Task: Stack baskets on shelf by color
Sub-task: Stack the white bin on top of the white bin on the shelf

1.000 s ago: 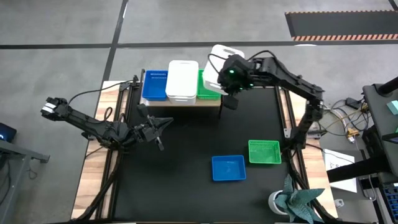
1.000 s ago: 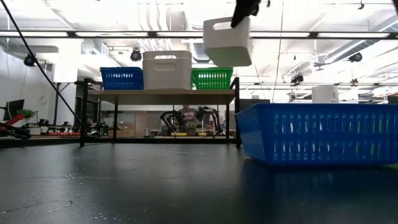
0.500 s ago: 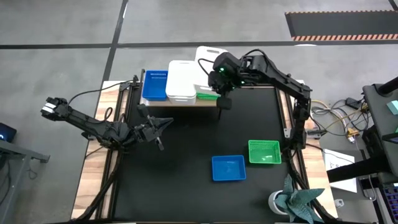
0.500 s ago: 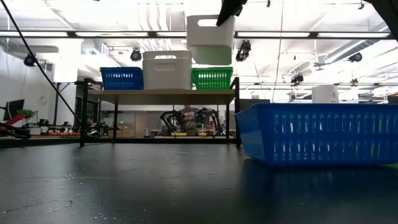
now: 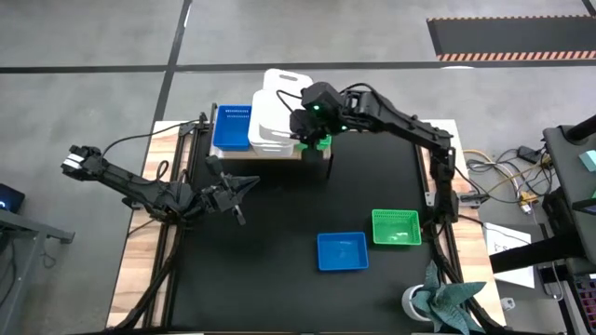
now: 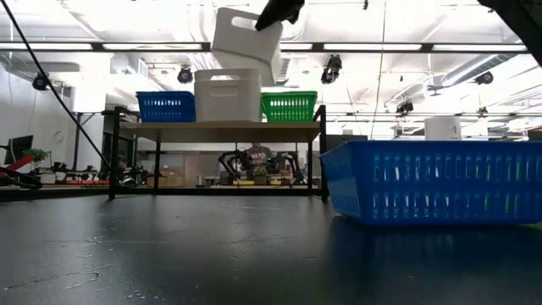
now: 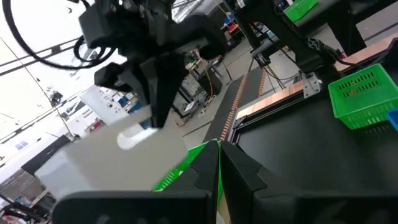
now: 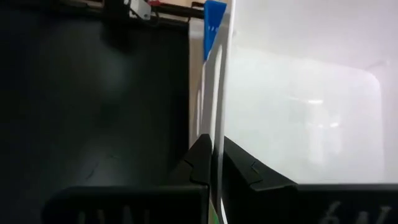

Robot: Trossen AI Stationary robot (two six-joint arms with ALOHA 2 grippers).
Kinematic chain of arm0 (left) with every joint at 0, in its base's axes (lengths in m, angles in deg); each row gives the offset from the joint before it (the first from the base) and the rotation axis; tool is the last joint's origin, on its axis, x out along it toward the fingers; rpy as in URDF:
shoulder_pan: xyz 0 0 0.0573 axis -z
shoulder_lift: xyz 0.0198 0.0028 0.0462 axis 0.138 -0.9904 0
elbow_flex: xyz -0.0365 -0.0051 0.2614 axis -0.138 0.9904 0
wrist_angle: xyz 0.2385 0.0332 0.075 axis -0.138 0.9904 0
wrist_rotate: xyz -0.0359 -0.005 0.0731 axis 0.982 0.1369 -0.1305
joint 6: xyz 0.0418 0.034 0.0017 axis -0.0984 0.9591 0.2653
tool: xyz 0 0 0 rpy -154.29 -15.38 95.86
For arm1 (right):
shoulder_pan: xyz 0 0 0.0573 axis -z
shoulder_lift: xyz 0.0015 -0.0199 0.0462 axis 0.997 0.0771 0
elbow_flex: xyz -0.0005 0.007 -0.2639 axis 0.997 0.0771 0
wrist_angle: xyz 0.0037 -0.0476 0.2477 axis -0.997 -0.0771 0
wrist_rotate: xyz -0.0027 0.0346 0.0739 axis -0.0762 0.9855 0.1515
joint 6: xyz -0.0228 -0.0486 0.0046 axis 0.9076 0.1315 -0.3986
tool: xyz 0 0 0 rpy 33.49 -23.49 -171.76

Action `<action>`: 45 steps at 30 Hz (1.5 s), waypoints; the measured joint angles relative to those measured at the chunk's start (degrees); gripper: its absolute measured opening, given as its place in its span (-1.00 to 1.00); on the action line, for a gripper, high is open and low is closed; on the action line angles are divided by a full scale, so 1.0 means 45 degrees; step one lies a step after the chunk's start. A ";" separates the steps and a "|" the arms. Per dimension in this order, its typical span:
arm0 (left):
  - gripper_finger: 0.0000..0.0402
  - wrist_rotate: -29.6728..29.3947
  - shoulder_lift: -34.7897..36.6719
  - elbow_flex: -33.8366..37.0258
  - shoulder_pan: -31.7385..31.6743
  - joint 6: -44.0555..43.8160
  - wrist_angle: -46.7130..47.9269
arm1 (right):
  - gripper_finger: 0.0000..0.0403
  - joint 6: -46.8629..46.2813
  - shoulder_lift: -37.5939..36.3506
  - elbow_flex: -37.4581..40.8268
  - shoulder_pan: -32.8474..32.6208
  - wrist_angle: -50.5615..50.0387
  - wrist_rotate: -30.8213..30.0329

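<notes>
Right gripper pinches a white basket's rim, tilted above the shelved white basket, apparently for stacking; left gripper clenched, empty.

Right end effector up over the small wood-topped shelf, clamped on a white plastic basket above another white basket. Blue perforated basket alongside on the shelf. Left end effector pinched closed, parked over the black worktop. Loose blue tray and green tray near each other.
</notes>
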 joint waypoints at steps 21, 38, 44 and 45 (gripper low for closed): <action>-1.00 0.0001 0.0000 0.0005 -0.0010 -0.0024 -0.0005 | -0.96 0.0251 0.0741 -0.0005 0.0180 0.1492 -0.0079; -1.00 -0.6062 0.0136 0.0095 -0.0958 -0.1902 0.2970 | -0.96 -0.0140 0.0938 0.0387 0.0456 0.3289 -0.0044; -1.00 -0.5268 0.0151 0.0672 -0.2243 -0.2097 0.2773 | -0.96 -0.0148 0.0938 0.0795 0.0452 0.3228 -0.0016; -1.00 -0.4853 0.0151 0.0758 -0.2492 -0.2100 0.2640 | -0.96 -0.0143 0.0938 0.0833 0.0455 0.3183 -0.0015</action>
